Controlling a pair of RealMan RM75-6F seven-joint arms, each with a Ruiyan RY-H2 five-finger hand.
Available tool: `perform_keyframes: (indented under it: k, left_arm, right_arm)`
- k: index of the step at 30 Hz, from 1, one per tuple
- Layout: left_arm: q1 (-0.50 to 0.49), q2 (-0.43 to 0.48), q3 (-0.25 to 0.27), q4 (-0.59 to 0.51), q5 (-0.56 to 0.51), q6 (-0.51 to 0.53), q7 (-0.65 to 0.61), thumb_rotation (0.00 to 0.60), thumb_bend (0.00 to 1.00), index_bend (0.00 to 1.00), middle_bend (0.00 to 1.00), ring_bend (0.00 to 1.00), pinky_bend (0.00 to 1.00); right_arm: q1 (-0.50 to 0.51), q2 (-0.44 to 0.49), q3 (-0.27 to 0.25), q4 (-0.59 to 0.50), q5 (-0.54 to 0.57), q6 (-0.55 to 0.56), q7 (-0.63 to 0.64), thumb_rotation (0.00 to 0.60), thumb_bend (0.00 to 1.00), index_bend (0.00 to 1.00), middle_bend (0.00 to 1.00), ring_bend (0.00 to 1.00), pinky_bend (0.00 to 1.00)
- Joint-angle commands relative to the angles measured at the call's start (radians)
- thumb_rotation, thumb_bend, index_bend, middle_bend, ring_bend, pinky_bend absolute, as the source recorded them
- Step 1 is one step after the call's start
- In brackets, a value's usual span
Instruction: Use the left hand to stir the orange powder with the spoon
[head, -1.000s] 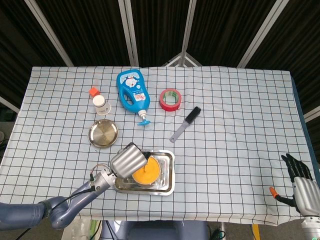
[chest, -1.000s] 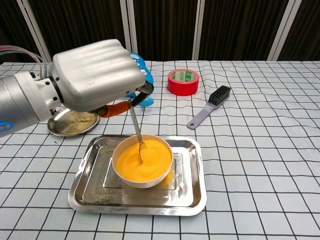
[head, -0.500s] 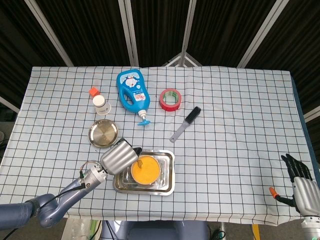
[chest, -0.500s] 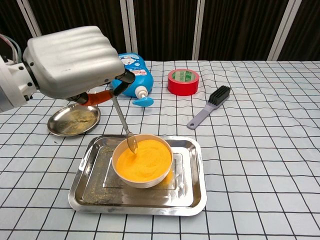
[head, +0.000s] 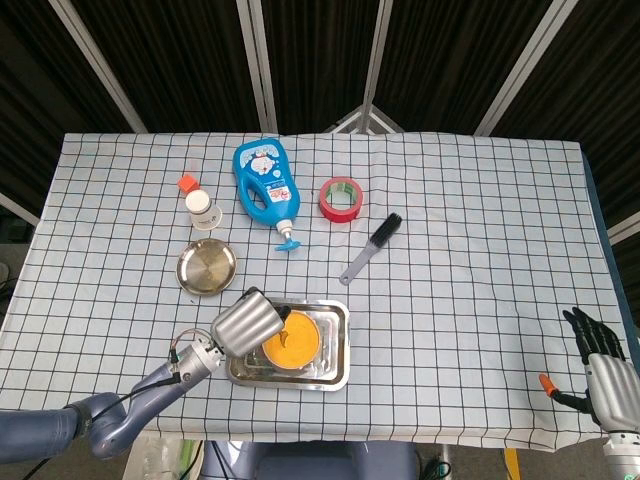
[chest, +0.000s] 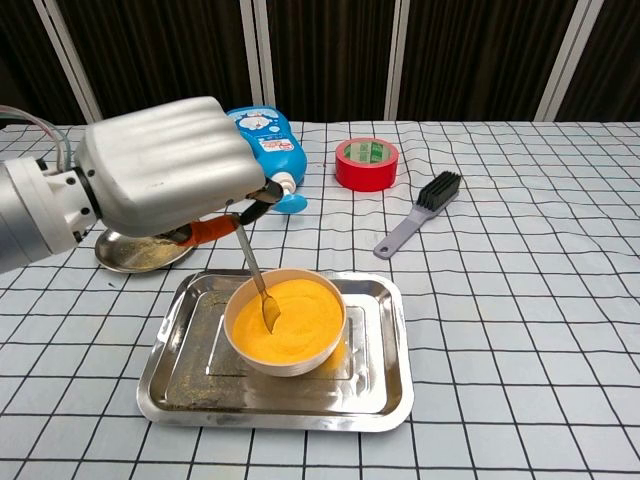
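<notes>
A white bowl (chest: 285, 330) (head: 290, 342) full of orange powder stands in a steel tray (chest: 380, 400) (head: 337, 372). My left hand (chest: 165, 180) (head: 245, 322) hovers at the bowl's left and grips a spoon (chest: 255, 280) by its metal handle. The metal shaft slants down and the spoon's tip is dipped in the powder left of centre. My right hand (head: 603, 365) hangs past the table's right front corner, fingers apart, holding nothing; the chest view does not show it.
A small steel dish (chest: 140, 252) (head: 207, 267) lies left of the tray. Behind are a blue bottle (chest: 268, 145) (head: 264, 183), red tape roll (chest: 366, 163) (head: 341, 199), grey brush (chest: 415, 227) (head: 370, 248) and a small white bottle (head: 202, 210) with an orange cap (head: 186, 183) beside it.
My left hand swung left and back toward the bowl, dragging the spoon tip from the powder's middle to the left rim and then to left of centre. The right hand stayed put.
</notes>
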Motion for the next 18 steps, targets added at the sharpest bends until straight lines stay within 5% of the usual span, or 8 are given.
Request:
perform_keyframes:
  k: [1,18]
  left_arm:
    - [0.004,-0.028,-0.010,0.013,-0.007,0.006,0.014,0.600,0.65,0.77,0.97,0.93,0.97]
    - [0.027,-0.053,-0.041,-0.015,-0.022,0.050,0.073,0.600,0.65,0.77,0.97,0.93,0.97]
  right_arm:
    - [0.000,0.000,0.000,0.000,0.000,0.001,0.001,0.600,0.31,0.00,0.00,0.00,0.00]
    - [-0.001,0.003,-0.001,-0.002,-0.002,0.000,0.004,0.600,0.31,0.00,0.00,0.00,0.00]
